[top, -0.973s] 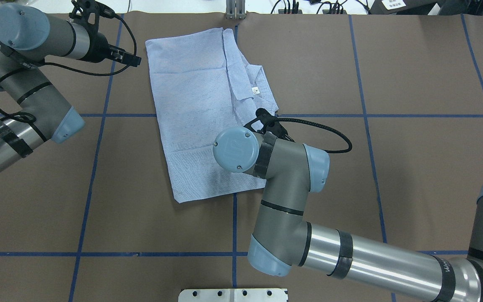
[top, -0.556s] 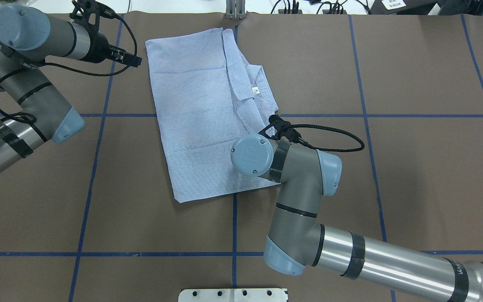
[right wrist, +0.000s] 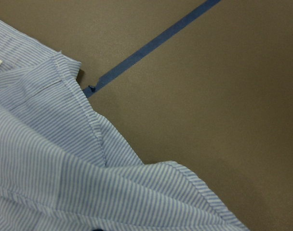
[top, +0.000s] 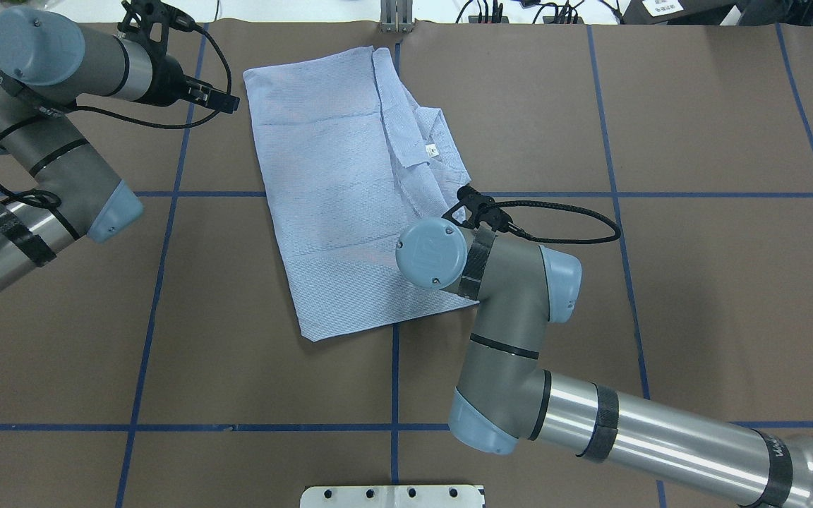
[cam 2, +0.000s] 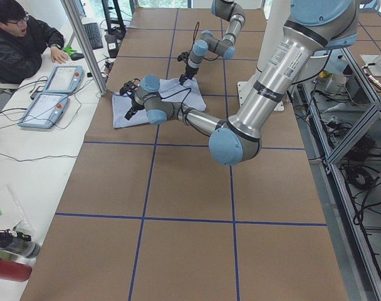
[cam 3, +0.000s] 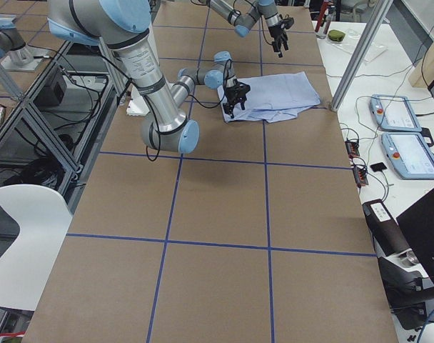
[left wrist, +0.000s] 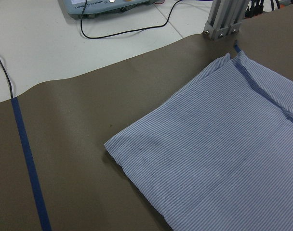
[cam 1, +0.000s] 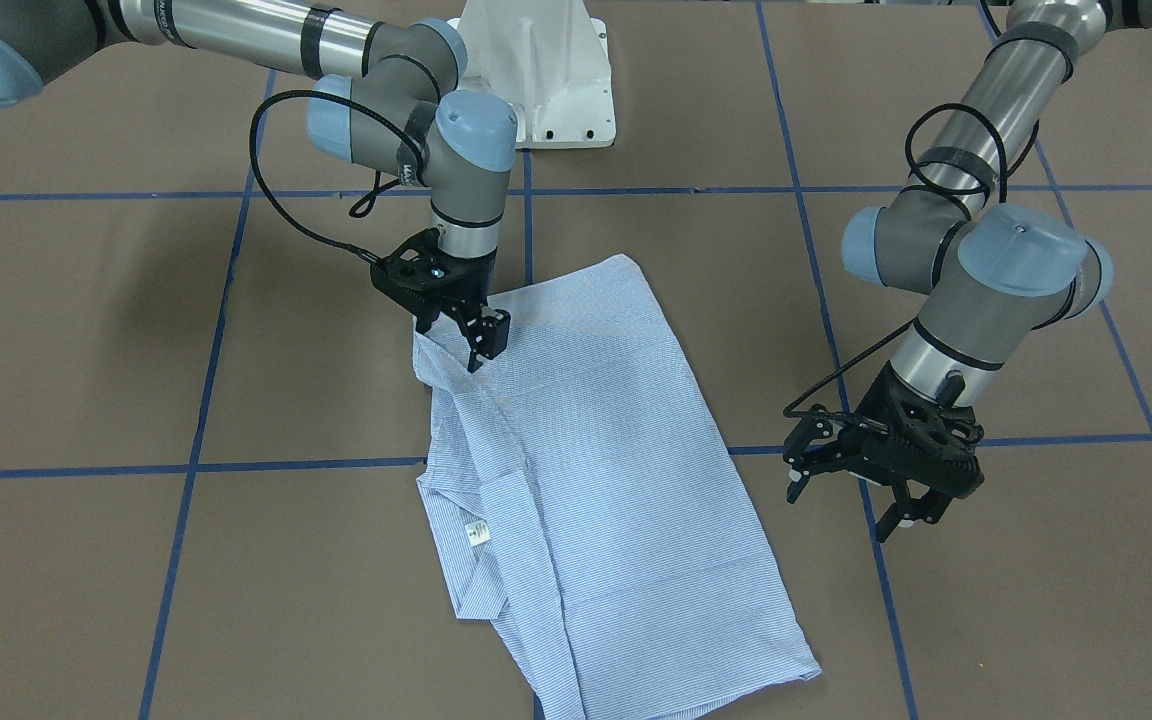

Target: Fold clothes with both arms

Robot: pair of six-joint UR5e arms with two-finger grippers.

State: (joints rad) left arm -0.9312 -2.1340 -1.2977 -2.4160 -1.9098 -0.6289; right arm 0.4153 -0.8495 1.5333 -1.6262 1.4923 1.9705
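At the shirt (cam 1: 616, 480) edge, right gripper (cam 1: 461, 350) is still open; left gripper (cam 1: 842, 508) hangs open, empty.

Shows a brown table (top: 696, 106) gridded with blue tape (top: 731, 194), a white pedestal base (cam 1: 546, 90), two teach pendants (cam 2: 43, 110) beside a seated person (cam 2: 18, 47).

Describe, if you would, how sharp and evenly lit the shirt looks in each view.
Front-facing view: even light, the shirt sharp, only soft shadows on the table. Overhead view: bright glare streaks on the silver tube of the right arm. Right wrist view: very close, stripes slightly soft. Left wrist view: stripes crisp. Side views: shirt too small for detail.
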